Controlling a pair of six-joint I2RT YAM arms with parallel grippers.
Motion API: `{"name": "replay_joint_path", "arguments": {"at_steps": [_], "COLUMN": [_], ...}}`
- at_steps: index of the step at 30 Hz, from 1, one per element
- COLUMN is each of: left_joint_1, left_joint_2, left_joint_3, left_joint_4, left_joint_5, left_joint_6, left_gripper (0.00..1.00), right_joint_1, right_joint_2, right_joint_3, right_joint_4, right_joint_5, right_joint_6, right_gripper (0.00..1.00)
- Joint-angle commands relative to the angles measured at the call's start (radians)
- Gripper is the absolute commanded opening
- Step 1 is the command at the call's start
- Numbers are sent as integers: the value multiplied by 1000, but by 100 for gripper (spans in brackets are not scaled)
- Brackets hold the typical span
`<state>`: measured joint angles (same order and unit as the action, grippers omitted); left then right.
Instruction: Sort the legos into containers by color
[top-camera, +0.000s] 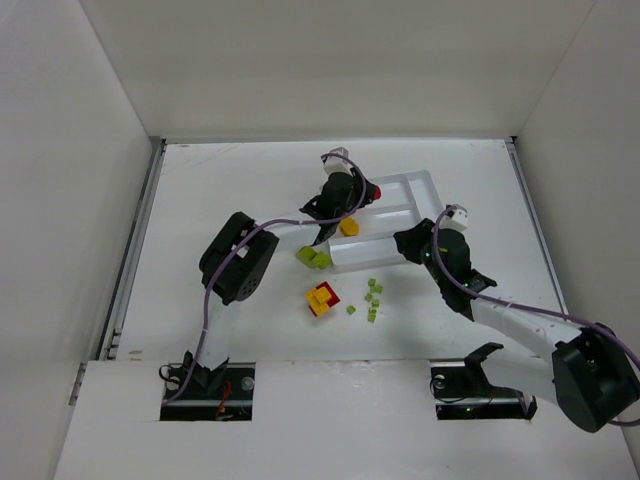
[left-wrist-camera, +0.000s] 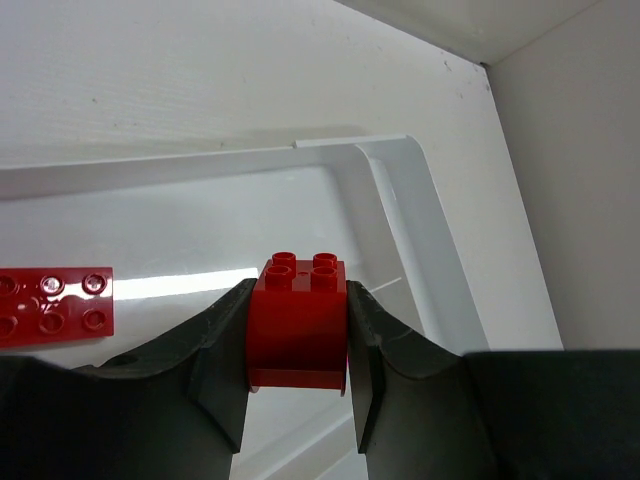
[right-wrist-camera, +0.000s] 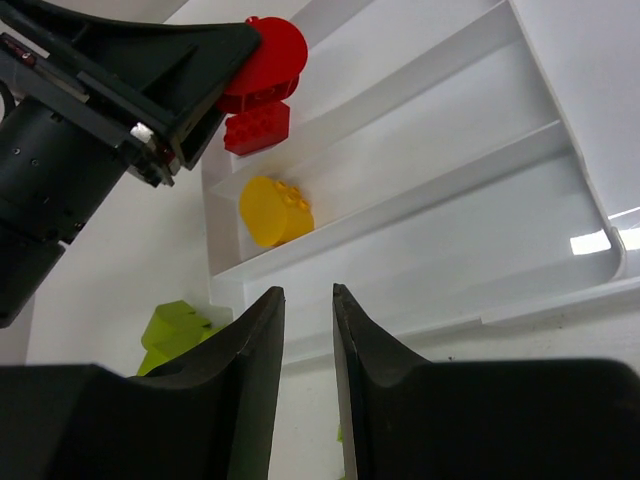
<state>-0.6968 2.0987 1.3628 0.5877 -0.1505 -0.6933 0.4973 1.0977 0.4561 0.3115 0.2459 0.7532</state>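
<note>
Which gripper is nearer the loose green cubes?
Right. The right gripper sits just beyond the green cubes, at the near edge of the tray; the left gripper is farther, over its far slot.

place: lab cell | cue: white enclosure walls (top-camera: 90, 200), bolted arm bases (top-camera: 207, 382)

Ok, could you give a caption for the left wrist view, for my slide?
Left pincer holding a red brick over the tray; a flat red plate lies inside.

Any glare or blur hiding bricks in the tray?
Left wrist: a bright glare strip across the tray floor beside the flat red plate; the held red brick is sharp. Right wrist: a hotspot on the tray's rounded corner; yellow brick clear. Top: evenly lit, green cubes tiny.
</note>
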Motion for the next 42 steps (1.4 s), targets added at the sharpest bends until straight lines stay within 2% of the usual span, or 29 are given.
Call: {"name": "replay_joint_path", "arguments": {"at_steps": [1,11,17,22,27,30,33,36,38,42], "left_joint_1": [15,33,32,23,23,30,39,47,49,21], "left_joint_2": [21,80,15,-153,-399,-557,-704,-868,-980,-1198], "left_joint_3": [79,121,84,-34,-238,-378,-519,-666,-761,-934], "left_joint_4": [66,41,44,60,100,107,87,35,-21,-138], "left_joint_5": [-24,-24,-21,-27,-53,-70,-86,-107,-127,-204], "left_joint_6": [-9,9,29,78,106,117,115,109,101,60], "left_gripper": [30,51,61,63,63,62,58,46,36,33], "right_joint_1": [-3,-3,-1,28,89,151,227,324,387,511], "right_joint_2": [4,30,27,34,53,60,64,57,54,71], "right_joint_3": [1,6,7,29,58,90,134,176,191,211], "right_joint_4": [70,86,87,77,72,51,2,-57,-93,-167], "right_joint_5": [-16,-16,-16,-17,-17,-16,-10,-2,0,41], "right_joint_6": [12,12,5,-28,-70,-127,-179,-209,-212,-227], "right_gripper": [32,34,35,37,37,33,26,26,33,69]}}
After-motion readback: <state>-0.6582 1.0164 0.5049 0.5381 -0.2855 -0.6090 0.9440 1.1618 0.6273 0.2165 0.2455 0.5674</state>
